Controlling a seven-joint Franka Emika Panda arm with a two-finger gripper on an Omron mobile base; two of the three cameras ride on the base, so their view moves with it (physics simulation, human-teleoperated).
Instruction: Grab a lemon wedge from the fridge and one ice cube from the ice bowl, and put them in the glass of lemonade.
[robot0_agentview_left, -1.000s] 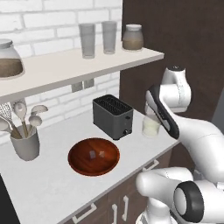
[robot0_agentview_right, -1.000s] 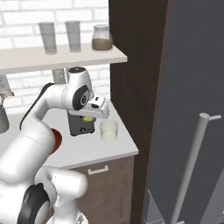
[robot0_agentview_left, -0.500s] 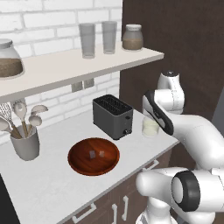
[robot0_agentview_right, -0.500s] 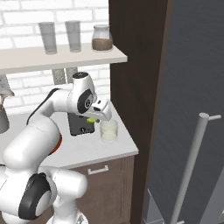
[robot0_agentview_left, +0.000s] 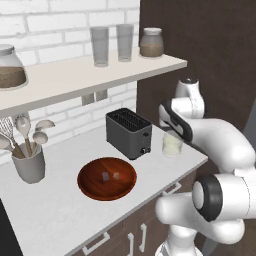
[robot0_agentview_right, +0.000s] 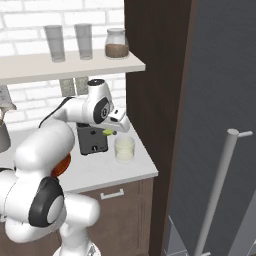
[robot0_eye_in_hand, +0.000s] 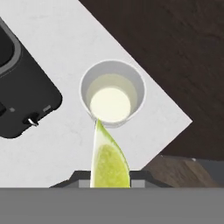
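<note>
The claw is clamped on the lemon wedge, a smooth pale yellow-green sliver that tapers to a sharp tip. In the hand view that tip points at the near rim of the glass of lemonade, and the wedge hangs above the glass without touching it. The glass is a short, wide, clear round tumbler with a flat disc of whitish-yellow liquid inside. It stands on the matte white desk, close to the desk's outer corner and just beside the toaster, a boxy dark grey block with rounded edges and two slots on top. On the far side of the toaster from the glass sits the ice bowl, a shallow, round, reddish-brown wooden dish with two small cubes in it. The fridge, a flat matte grey slab with a slim pale bar handle, stands beyond the dark brown panel next to the glass.
</note>
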